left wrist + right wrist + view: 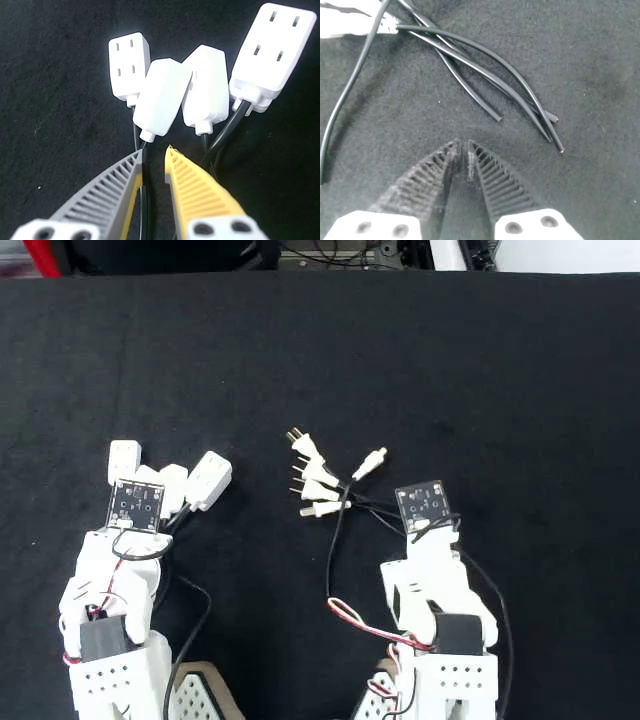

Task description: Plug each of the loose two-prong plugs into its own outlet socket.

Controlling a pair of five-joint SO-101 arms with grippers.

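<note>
No plug was seated; I judged we were at the first pick. The plugs (322, 480) lay fanned near the counter's middle. Most had prongs toward the left edge, long axes roughly left-right, cords trailing right. One plug (372, 462) pointed far-right. The outlet sockets (208, 480) sat clustered toward the left edge, just ahead of the left jaws, which were slightly apart. The right jaws were nearly together and empty over the cut cable ends (497, 117). Next move: open the right jaws, take one plug body, keep its prongs aimed at a slotted face.

On the tabletop (450, 360) the outlet sockets (208, 480) cluster at left, the plugs (318, 478) (cables (335, 540) trailing rightward) well apart to their right
</note>
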